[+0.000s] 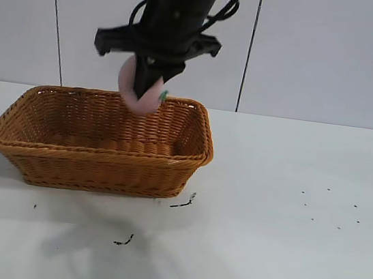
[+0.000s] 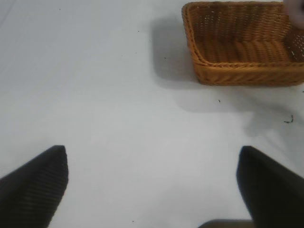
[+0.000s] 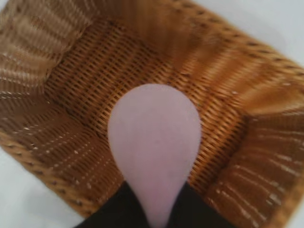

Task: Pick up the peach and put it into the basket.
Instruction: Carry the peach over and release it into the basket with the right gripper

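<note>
The pale pink peach (image 1: 139,96) hangs in the air over the far right part of the orange-brown wicker basket (image 1: 102,150), just above its rim. My right gripper (image 1: 144,91) comes down from above and is shut on the peach, squeezing it between its black fingers. In the right wrist view the pinched peach (image 3: 154,137) sits between the jaws of the right gripper (image 3: 156,211), with the basket's woven floor (image 3: 85,71) below it. My left gripper (image 2: 152,164) is open and holds nothing, hovering over bare white table well away from the basket (image 2: 247,66).
The white table (image 1: 285,228) spreads to the right of and in front of the basket. Small dark scraps (image 1: 184,202) lie near the basket's front right corner, and another scrap (image 1: 123,241) lies closer to the table's front. A pale panelled wall stands behind.
</note>
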Tool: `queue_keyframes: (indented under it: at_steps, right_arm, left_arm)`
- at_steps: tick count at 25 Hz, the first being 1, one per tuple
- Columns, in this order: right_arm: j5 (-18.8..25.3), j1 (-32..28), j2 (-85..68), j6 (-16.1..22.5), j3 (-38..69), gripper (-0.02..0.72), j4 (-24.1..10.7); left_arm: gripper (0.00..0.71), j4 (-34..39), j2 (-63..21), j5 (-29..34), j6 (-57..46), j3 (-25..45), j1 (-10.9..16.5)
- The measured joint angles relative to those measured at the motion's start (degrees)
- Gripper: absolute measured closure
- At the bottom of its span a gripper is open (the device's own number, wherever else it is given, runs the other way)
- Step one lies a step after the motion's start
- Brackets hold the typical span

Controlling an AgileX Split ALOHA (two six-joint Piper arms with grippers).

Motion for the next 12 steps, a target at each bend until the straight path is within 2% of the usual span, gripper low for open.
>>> queue_keyframes:
  at_steps: [5, 7, 8, 12]
  right_arm:
    - [-2.8, -0.1, 5.4, 0.2, 0.0, 0.717, -0.4]
    - [-2.8, -0.1, 5.7, 0.9, 0.0, 0.673, -0.4]
    - [-2.9, -0.1, 5.7, 1.2, 0.0, 0.601, -0.4]
    - [-2.9, -0.1, 5.0, 1.5, 0.0, 0.158, -0.3]
  left_arm:
    - [0.017, 0.0, 0.0, 0.0, 0.0, 0.0, 0.0]
    - [0.017, 0.0, 0.0, 0.0, 0.0, 0.0, 0.0]
    - [0.017, 0.0, 0.0, 0.0, 0.0, 0.0, 0.0]
    - [0.017, 0.0, 0.0, 0.0, 0.0, 0.0, 0.0]
